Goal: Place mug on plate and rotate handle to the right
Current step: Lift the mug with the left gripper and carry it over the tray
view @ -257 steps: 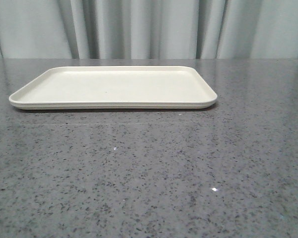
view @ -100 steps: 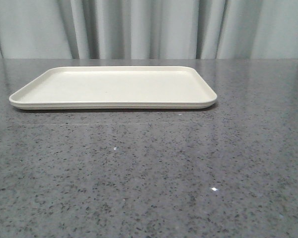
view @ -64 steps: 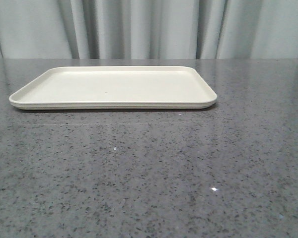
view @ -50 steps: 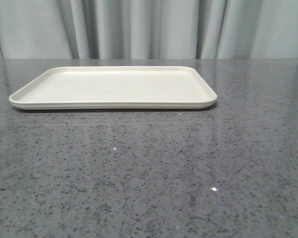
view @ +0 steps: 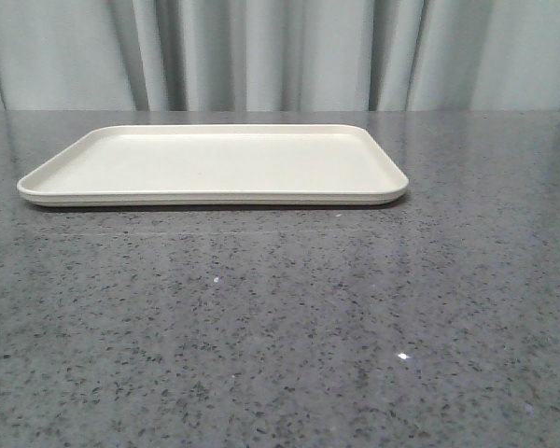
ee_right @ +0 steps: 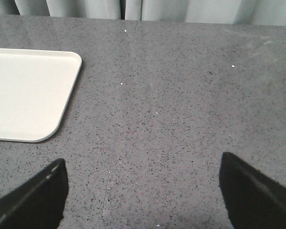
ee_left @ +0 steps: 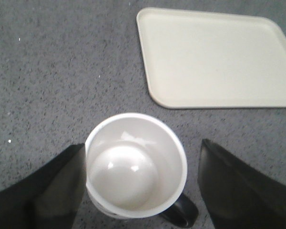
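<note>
While the left gripper [ee_left: 138, 181] straddled the white ceramic mug [ee_left: 136, 164] unclenched, its black loop handle [ee_left: 181, 214] at five o'clock risked snagging a closing finger.

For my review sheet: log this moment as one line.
mug: on table, off plate, between open left gripper fingers, ungrasped | handle: toward gripper | plate: bare | right gripper: open, holding nothing

The plate [view: 215, 166] is lying flat on the table [view: 289, 327], toward its far side and left of centre, in front of the curtain [view: 280, 54]. In the left wrist view, the mug [ee_left: 136, 167] is standing upright on the table, apart from the plate, between the left gripper [ee_left: 138, 186]'s spread fingers [ee_left: 52, 191].
</note>
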